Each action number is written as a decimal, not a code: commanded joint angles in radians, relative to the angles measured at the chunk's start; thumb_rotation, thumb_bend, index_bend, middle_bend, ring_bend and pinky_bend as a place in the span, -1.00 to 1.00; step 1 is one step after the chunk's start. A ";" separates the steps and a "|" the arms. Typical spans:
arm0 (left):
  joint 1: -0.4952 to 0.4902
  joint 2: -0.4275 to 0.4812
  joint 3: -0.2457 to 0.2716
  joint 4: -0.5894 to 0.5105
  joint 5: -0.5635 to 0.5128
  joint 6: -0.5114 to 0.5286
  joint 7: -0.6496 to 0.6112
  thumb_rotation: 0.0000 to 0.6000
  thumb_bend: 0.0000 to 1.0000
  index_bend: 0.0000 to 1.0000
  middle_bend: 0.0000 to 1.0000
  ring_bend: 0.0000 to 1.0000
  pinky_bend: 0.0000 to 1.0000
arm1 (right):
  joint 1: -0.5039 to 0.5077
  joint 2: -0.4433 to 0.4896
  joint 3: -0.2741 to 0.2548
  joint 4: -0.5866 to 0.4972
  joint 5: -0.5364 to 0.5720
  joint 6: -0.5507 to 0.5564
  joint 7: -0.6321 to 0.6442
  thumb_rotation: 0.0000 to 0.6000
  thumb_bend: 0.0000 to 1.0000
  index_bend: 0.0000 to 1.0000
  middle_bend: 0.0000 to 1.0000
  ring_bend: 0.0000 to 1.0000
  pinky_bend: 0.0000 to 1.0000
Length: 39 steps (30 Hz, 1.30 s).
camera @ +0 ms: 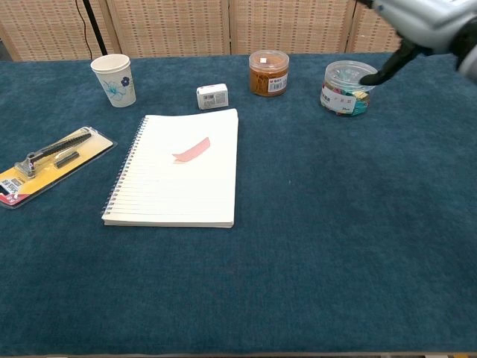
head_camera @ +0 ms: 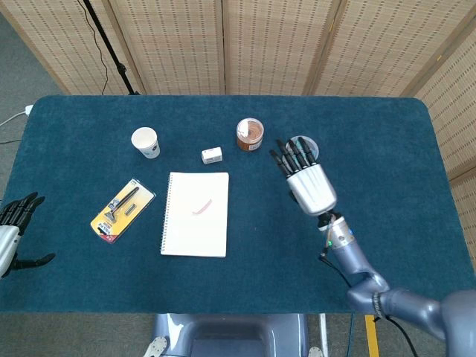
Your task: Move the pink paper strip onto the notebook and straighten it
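The pink paper strip (head_camera: 201,207) (camera: 191,149) lies flat on the upper part of the white spiral notebook (head_camera: 178,238) (camera: 171,201), slanted a little across its lines. My right hand (head_camera: 306,181) (camera: 425,19) hangs above the table well to the right of the notebook, fingers apart and holding nothing. In the chest view only its lower edge and thumb show at the top right corner. My left hand (head_camera: 15,230) sits at the far left edge of the head view, off the table, fingers spread and empty.
A paper cup (head_camera: 146,142) (camera: 113,80), a small white box (head_camera: 212,155) (camera: 212,96), a brown-lidded jar (head_camera: 250,134) (camera: 269,72) and a clear jar of clips (head_camera: 300,158) (camera: 347,87) stand behind the notebook. A packaged tool (head_camera: 123,210) (camera: 46,162) lies to its left.
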 commanded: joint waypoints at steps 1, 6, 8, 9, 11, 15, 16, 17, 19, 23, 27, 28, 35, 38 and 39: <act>-0.019 0.011 -0.008 -0.019 0.013 -0.007 0.027 1.00 -1.00 -1.00 -1.00 -1.00 -1.00 | -0.097 0.138 -0.033 -0.133 0.046 0.011 0.004 1.00 -1.00 -0.99 -1.00 -1.00 -1.00; -0.087 0.050 -0.024 -0.049 0.027 -0.084 0.044 1.00 -1.00 -1.00 -1.00 -1.00 -1.00 | -0.207 0.262 -0.075 -0.257 0.093 0.039 0.053 1.00 -1.00 -1.00 -1.00 -1.00 -1.00; -0.122 0.064 -0.034 -0.061 0.028 -0.127 0.044 1.00 -1.00 -1.00 -1.00 -1.00 -1.00 | -0.252 0.302 -0.096 -0.291 0.102 0.058 0.086 1.00 -1.00 -1.00 -1.00 -1.00 -1.00; -0.158 0.069 -0.044 -0.073 0.037 -0.163 0.047 1.00 -1.00 -1.00 -1.00 -1.00 -1.00 | -0.298 0.331 -0.119 -0.307 0.119 0.072 0.114 1.00 -1.00 -1.00 -1.00 -1.00 -1.00; -0.209 0.065 -0.059 -0.083 0.029 -0.226 0.060 1.00 -1.00 -1.00 -0.97 -1.00 -1.00 | -0.353 0.366 -0.151 -0.320 0.110 0.096 0.163 1.00 -1.00 -1.00 -1.00 -1.00 -1.00; -0.264 0.043 -0.080 -0.095 0.003 -0.289 0.077 1.00 -1.00 -1.00 -0.55 -0.81 -0.93 | -0.404 0.382 -0.170 -0.318 0.095 0.119 0.234 1.00 -1.00 -1.00 -1.00 -1.00 -1.00; -0.274 0.036 -0.085 -0.095 -0.004 -0.299 0.082 1.00 -1.00 -1.00 -0.39 -0.67 -0.82 | -0.414 0.383 -0.173 -0.317 0.092 0.124 0.249 1.00 -1.00 -1.00 -1.00 -1.00 -1.00; -0.283 0.028 -0.091 -0.093 -0.012 -0.308 0.090 1.00 -1.00 -1.00 -0.29 -0.57 -0.70 | -0.423 0.384 -0.175 -0.316 0.088 0.129 0.262 1.00 -1.00 -1.00 -1.00 -1.00 -1.00; -0.311 -0.004 -0.109 -0.082 -0.027 -0.319 0.114 1.00 -1.00 -1.00 0.01 -0.33 -0.34 | -0.451 0.385 -0.181 -0.312 0.079 0.147 0.294 1.00 -1.00 -1.00 -1.00 -1.00 -1.00; -0.360 -0.047 -0.124 -0.070 -0.061 -0.377 0.136 1.00 -1.00 -1.00 0.27 -0.14 -0.08 | -0.494 0.380 -0.185 -0.305 0.070 0.184 0.319 1.00 -1.00 -1.00 -1.00 -1.00 -1.00; -0.430 -0.074 -0.137 -0.078 -0.134 -0.488 0.211 1.00 -1.00 -1.00 0.33 -0.09 -0.02 | -0.532 0.379 -0.177 -0.303 0.073 0.210 0.359 1.00 -1.00 -1.00 -1.00 -1.00 -1.00; -0.447 -0.083 -0.142 -0.083 -0.163 -0.512 0.237 1.00 -1.00 -1.00 0.33 -0.09 -0.02 | -0.535 0.385 -0.173 -0.306 0.072 0.208 0.371 1.00 -1.00 -1.00 -1.00 -1.00 -1.00; -0.594 -0.165 -0.161 -0.092 -0.446 -0.711 0.381 1.00 -1.00 -1.00 0.39 -0.03 0.07 | -0.553 0.424 -0.142 -0.322 0.066 0.199 0.452 1.00 -1.00 -1.00 -1.00 -1.00 -1.00; -0.658 -0.182 -0.155 -0.091 -0.562 -0.758 0.419 1.00 -1.00 -1.00 0.42 0.01 0.12 | -0.558 0.430 -0.138 -0.325 0.056 0.187 0.462 1.00 -1.00 -1.00 -1.00 -1.00 -1.00; -0.680 -0.185 -0.147 -0.095 -0.599 -0.758 0.444 1.00 -1.00 -1.00 0.42 0.02 0.13 | -0.559 0.431 -0.135 -0.327 0.054 0.182 0.467 1.00 -1.00 -1.00 -1.00 -1.00 -1.00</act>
